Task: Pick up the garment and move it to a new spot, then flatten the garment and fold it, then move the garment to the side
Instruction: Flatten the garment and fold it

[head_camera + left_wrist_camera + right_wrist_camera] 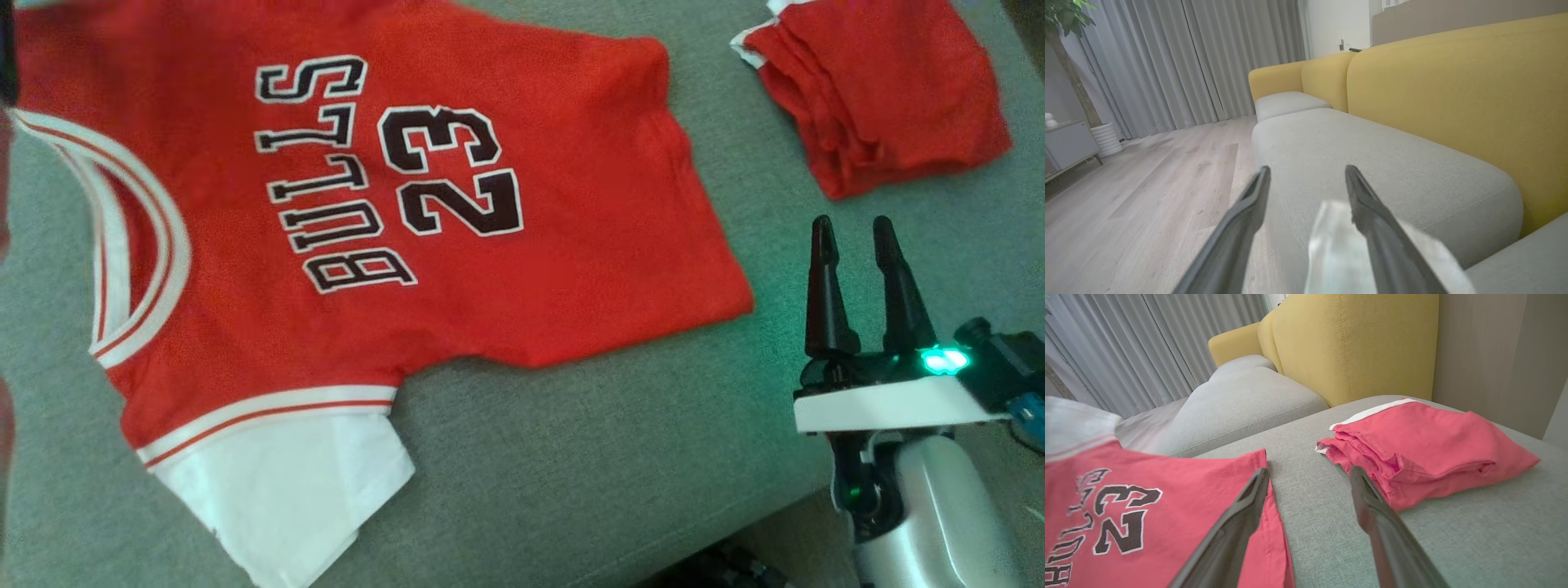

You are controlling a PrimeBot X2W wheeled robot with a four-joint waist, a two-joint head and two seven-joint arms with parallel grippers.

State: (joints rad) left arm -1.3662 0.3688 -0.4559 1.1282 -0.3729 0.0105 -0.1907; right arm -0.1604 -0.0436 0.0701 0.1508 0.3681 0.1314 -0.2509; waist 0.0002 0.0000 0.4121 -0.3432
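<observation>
A: Head view: the red "BULLS 23" jersey with white trim (457,245) lies spread on the grey fabric sofa seat (588,457). The right gripper (852,222) hovers beside its hem, jaws apart, empty.

B: Left wrist view: the left gripper (1307,169) points along the seat, jaws parted, holding nothing.

A: Right wrist view: the folded red cloth bundle (1433,457) lies near. A loose reach might snag it, or rumple the jersey.

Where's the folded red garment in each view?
Head view: folded red garment at top right, above the right gripper.
Right wrist view: folded red garment right of centre, jersey at left.
Left wrist view: left gripper points along the grey seat toward curtains instead.
Shared landmark: grey seat in all three; yellow backrest in both wrist views.
</observation>
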